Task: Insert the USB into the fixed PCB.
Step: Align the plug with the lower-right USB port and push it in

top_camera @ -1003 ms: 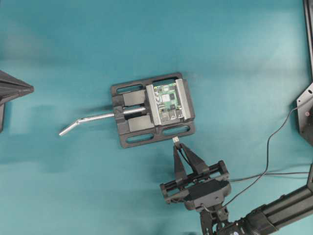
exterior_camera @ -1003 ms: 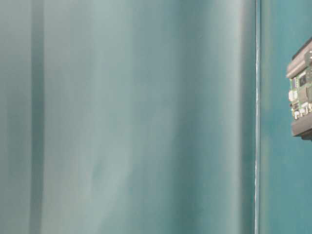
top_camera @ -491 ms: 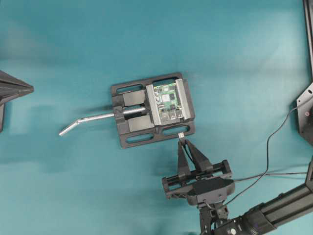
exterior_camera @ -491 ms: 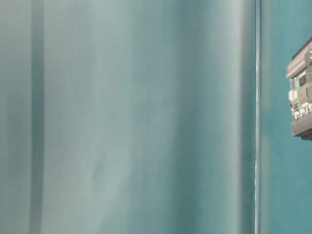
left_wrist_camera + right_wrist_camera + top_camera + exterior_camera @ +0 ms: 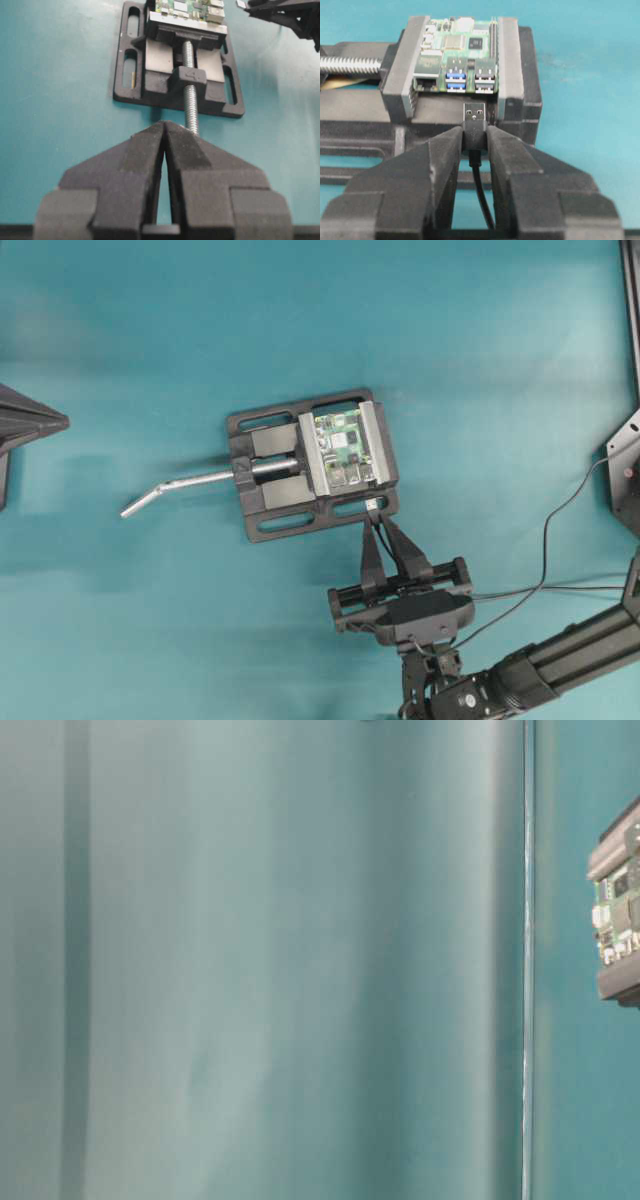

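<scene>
**Two grippers, one plug just short of the ports**

Two fingers of the right gripper (image 5: 474, 137) pinch the USB (image 5: 475, 120) by its black body, silver tip pointing toward 12 o'clock in the right wrist view. The tip sits just below the PCB (image 5: 457, 55), near the stacked silver ports on its lower edge but apart from them, lined up roughly with the gap between the blue pair and the pair to their right. The cable (image 5: 481, 192) runs down between the fingers toward 6 o'clock.

Overhead, the right gripper (image 5: 377, 523) reaches up from 5 o'clock, fingertips at the lower right corner of the vise (image 5: 270, 505). The PCB (image 5: 343, 448) is clamped between the vise's grey jaws, right of the vise's centre. The silver handle (image 5: 180, 486) sticks out toward 9 o'clock and bends downward at its end.

The left gripper (image 5: 164, 131) has its fingers pressed together on nothing, tips high above the table, well apart from the vise and the board. The teal table (image 5: 150, 330) lies under everything.
</scene>
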Tool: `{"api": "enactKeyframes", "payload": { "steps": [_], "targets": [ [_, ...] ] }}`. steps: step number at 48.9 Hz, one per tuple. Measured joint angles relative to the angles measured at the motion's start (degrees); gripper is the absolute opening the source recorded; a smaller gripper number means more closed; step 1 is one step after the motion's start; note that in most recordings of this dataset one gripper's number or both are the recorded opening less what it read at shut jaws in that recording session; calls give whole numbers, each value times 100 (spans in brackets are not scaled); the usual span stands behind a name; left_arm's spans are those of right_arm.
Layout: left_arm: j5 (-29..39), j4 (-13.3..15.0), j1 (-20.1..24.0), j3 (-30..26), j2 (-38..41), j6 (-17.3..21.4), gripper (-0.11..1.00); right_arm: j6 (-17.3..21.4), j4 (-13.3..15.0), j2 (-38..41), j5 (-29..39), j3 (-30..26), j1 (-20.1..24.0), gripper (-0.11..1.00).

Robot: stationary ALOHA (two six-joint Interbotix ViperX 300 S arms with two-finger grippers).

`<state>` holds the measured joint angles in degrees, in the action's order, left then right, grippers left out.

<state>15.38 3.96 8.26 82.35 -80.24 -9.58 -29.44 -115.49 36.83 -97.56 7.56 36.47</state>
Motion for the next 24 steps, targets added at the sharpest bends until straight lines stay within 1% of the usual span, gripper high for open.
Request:
{"api": "enactKeyframes", "payload": {
  "steps": [24],
  "targets": [
    [0,0,9,0,0,0,6,-18,0,-123,0,123,-185,21]
  ]
}}
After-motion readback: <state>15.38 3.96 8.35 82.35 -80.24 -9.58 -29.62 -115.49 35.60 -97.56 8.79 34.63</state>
